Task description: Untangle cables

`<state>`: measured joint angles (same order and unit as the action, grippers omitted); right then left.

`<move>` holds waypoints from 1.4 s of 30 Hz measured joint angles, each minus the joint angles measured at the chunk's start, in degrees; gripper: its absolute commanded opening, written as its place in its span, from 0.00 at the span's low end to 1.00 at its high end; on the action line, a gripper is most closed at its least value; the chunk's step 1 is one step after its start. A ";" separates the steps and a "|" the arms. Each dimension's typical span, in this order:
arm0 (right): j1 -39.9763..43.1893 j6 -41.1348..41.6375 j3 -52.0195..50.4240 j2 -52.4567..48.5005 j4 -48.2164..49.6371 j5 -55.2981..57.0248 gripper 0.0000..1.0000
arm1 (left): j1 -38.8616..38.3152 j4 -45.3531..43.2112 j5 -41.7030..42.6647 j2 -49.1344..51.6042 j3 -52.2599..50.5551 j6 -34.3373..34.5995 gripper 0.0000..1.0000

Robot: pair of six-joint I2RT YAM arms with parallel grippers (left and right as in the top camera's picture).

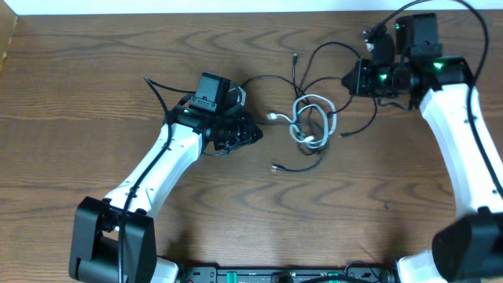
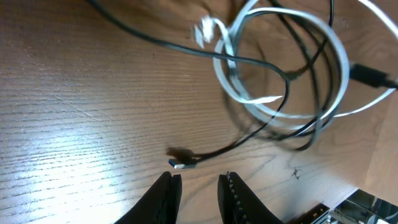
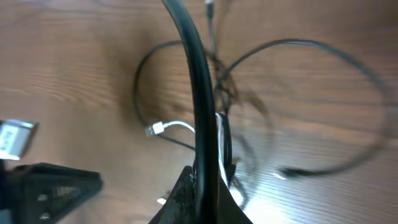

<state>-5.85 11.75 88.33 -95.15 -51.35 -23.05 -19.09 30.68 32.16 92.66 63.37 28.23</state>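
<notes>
While right gripper (image 1: 351, 79) pinches one black cable (image 3: 193, 74), left gripper (image 2: 199, 186) narrowly parted, empty: pulling risks cinching white cable (image 2: 341, 62) loops tighter.

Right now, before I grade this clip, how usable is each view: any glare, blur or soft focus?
Overhead: sharp and evenly lit, with small green lights glowing. Left wrist: pale glare on the table, and the cables are slightly smeared. Right wrist: soft throughout; the black cable rising from the right gripper is a thick out-of-focus band.
</notes>
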 measured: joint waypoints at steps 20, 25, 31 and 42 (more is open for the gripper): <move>-8.66 0.28 0.00 -0.90 8.28 -7.89 0.01 | 0.00 0.00 -0.61 0.00 0.00 0.00 0.25; -8.76 4.02 0.00 -1.01 11.06 -7.30 0.01 | 0.00 0.00 -0.61 0.00 0.00 0.00 0.26; -10.88 5.84 0.00 -1.14 11.19 -2.60 0.01 | 0.00 0.00 -0.61 0.00 0.00 0.00 0.26; -17.53 -1.70 0.00 -3.85 13.35 2.78 0.01 | 0.00 0.00 -0.63 0.00 0.00 0.00 0.26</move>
<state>-23.38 10.04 88.33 -99.00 -38.00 -20.27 -19.09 30.68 31.53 92.66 63.37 28.23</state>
